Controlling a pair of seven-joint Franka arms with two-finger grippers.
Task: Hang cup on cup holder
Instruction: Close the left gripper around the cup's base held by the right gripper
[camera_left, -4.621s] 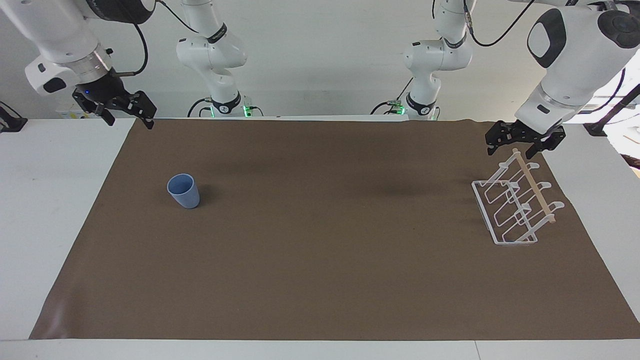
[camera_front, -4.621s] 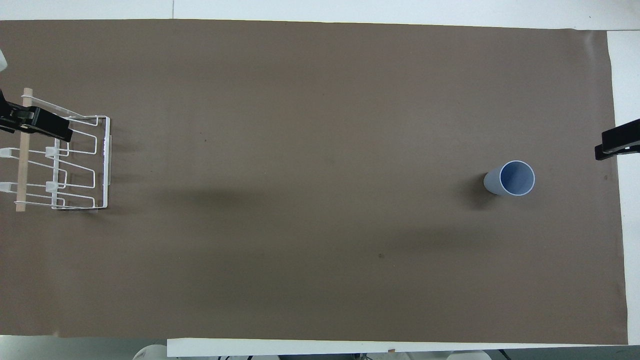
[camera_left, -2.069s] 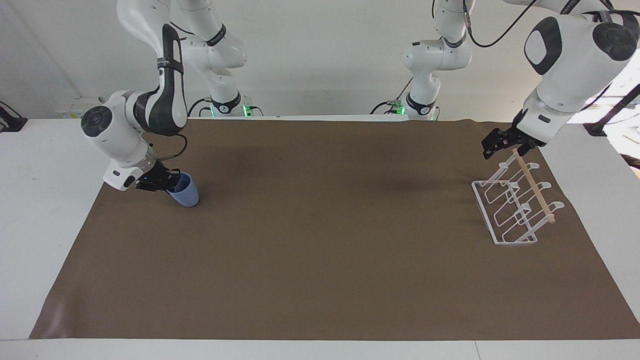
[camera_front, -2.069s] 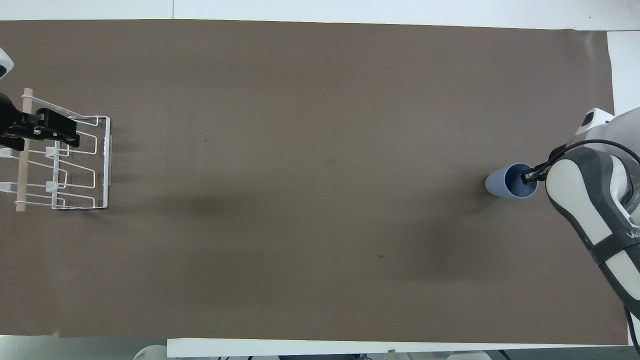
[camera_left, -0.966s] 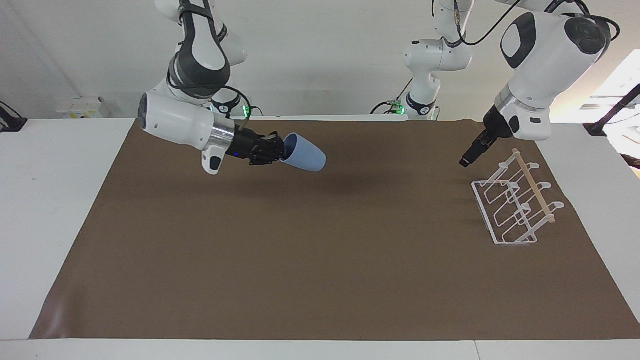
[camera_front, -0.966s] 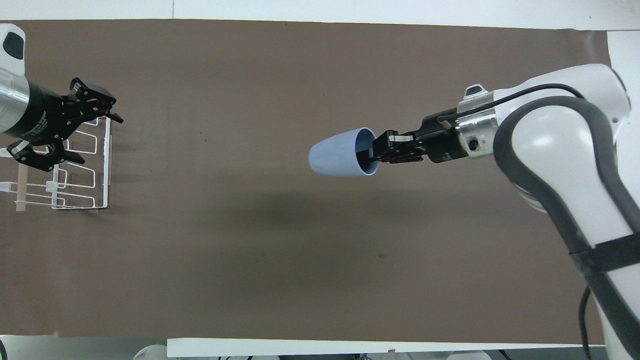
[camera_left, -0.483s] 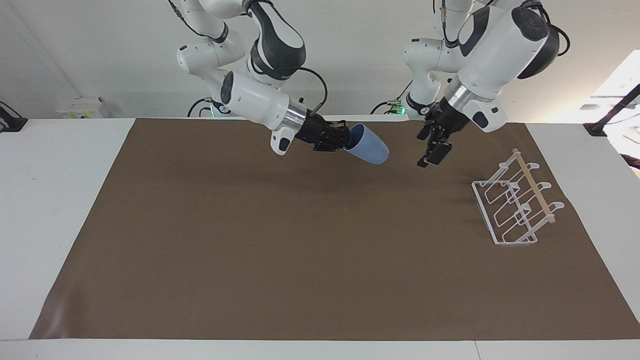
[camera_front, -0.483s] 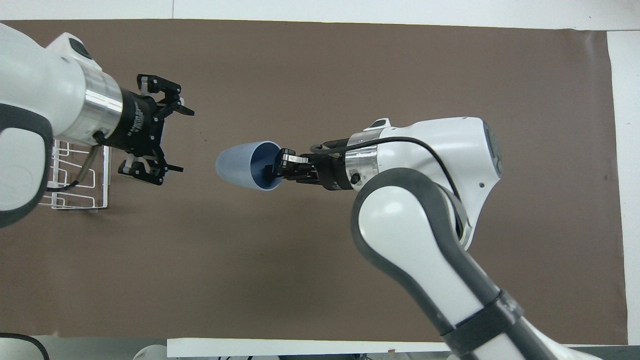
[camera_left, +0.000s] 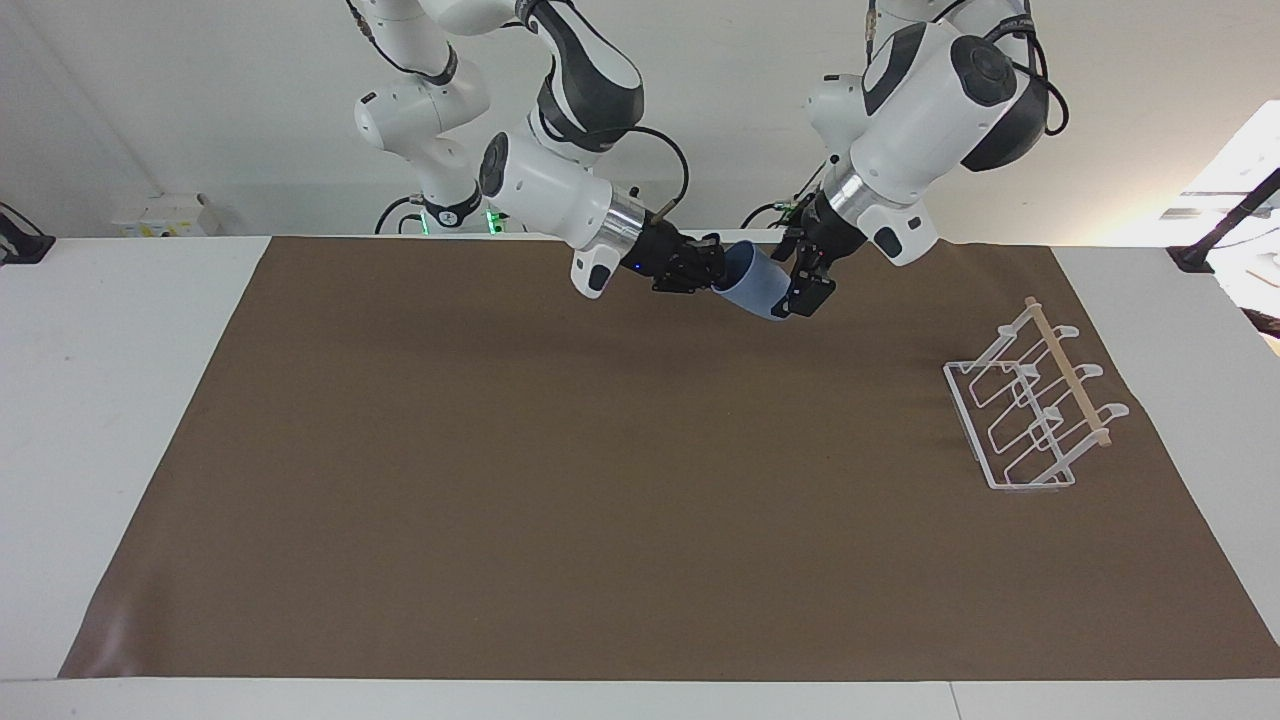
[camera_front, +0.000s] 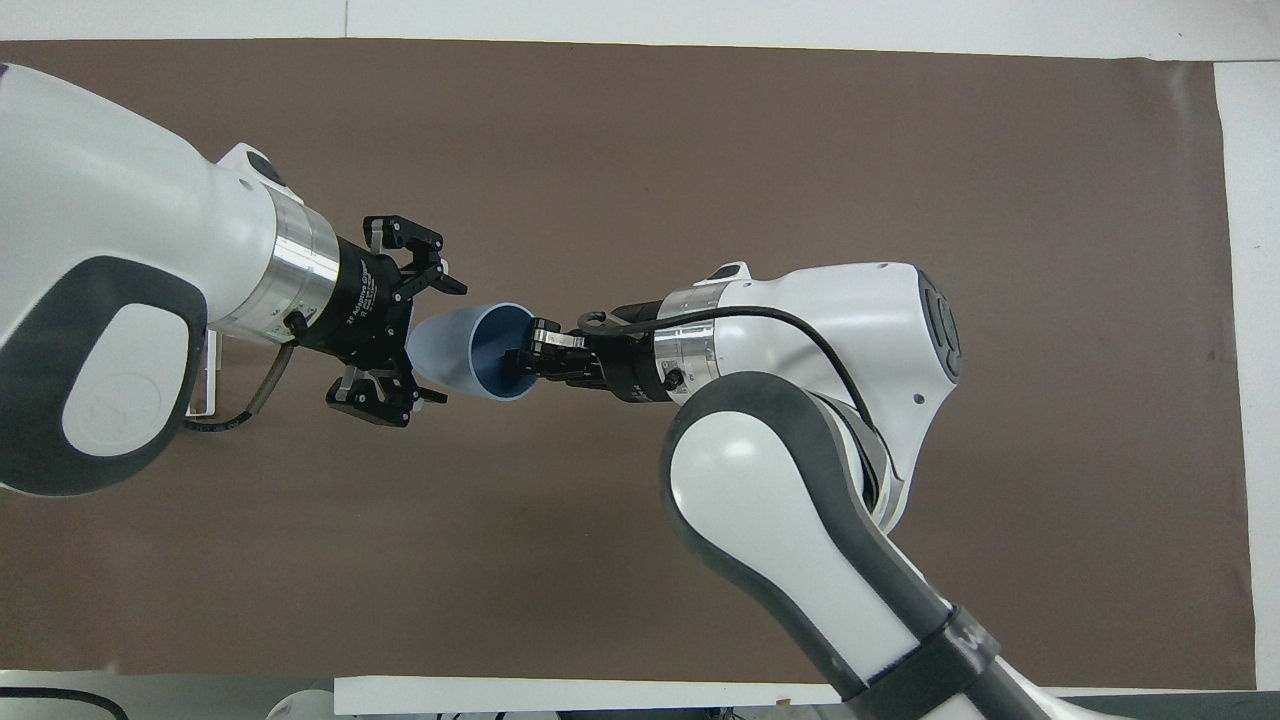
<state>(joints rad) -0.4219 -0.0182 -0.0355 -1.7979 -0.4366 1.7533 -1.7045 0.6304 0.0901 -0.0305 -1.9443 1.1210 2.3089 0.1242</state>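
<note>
Cup: light-blue plastic tumbler, handleless, held mid-air over desk centre. Right gripper jaws clamped on rim; left gripper jaws apart around base. Probably light, stiff, slippery; grip the tapered wall.

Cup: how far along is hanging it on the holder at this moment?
Done: the cup is off the table, gripped at its rim by the right gripper. In hand: a mid-air handover, with the left gripper open around the cup's base, not yet shut. Left: the left gripper must close, the right release, and the cup go onto the holder, which stands bare at the left arm's end of the table.
</note>
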